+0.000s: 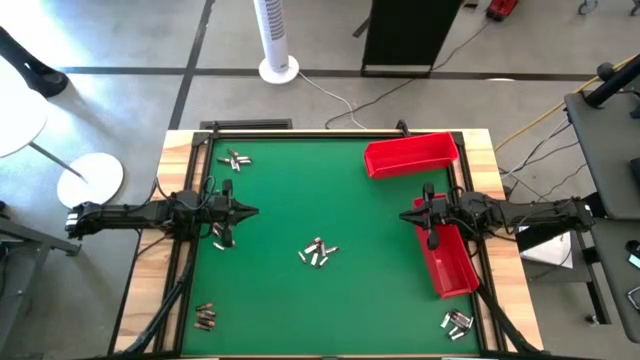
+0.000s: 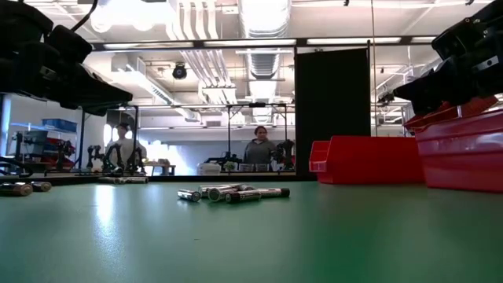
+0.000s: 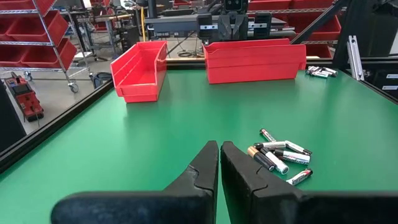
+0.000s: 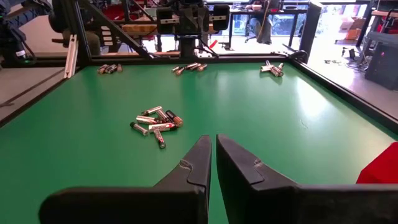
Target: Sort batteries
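Small cylindrical batteries lie on their sides in loose heaps on the green table: one heap in the middle (image 1: 318, 252) (image 2: 232, 192) (image 3: 280, 155) (image 4: 155, 121), others far left (image 1: 236, 160), near left (image 1: 205, 316), near right (image 1: 457, 322) and beside the left arm (image 1: 220, 235). One long red tray (image 1: 410, 155) (image 3: 140, 71) stands at the far right, a second (image 1: 447, 258) (image 3: 252, 59) along the right edge. My left gripper (image 1: 250, 212) (image 3: 219, 146) hovers shut at the table's left side, pointing at the middle. My right gripper (image 1: 408, 216) (image 4: 213, 140) hovers shut at the right side, above the second tray's far end.
Black rails (image 1: 185, 250) run along the table's left and right sides under the arms. A white fan stand (image 1: 278, 68) is on the floor beyond the far edge. People (image 2: 259, 147) sit in the room far behind the table. Bare green surface lies between the battery heaps.
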You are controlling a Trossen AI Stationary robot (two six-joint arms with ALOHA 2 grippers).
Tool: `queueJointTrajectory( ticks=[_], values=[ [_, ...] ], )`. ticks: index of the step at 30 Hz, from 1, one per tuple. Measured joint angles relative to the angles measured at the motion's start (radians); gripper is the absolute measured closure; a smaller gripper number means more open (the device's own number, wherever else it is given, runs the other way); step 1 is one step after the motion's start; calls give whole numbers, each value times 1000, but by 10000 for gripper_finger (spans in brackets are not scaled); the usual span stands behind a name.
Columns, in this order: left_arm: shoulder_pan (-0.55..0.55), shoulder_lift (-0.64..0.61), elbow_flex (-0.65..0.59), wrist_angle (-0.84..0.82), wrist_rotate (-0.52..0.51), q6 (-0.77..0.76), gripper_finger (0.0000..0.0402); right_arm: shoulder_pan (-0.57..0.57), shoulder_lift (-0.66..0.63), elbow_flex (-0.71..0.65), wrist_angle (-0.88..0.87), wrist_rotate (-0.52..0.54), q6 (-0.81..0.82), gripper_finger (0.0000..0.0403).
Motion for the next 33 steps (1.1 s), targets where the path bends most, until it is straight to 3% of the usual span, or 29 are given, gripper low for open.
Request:
queueJointTrajectory(
  ticks=[5,10,15,21,24,29,33],
  values=[
    [0,0,0,0,0,0,402,2,0,0,57,-2,49,385],
    [0,0,0,0,0,0,402,2,1,0,121,20,381,385],
    [0,0,0,0,0,0,402,2,13,7,206,78,402,385],
    [0,0,0,0,0,0,402,2,147,178,37,98,397,385],
    [0,0,0,0,0,0,402,-8,266,314,-155,155,348,373],
    [0,0,0,0,0,0,402,-63,512,556,-400,178,238,297],
    [0,0,0,0,0,0,402,-138,703,719,-578,173,55,225]
  ],
)
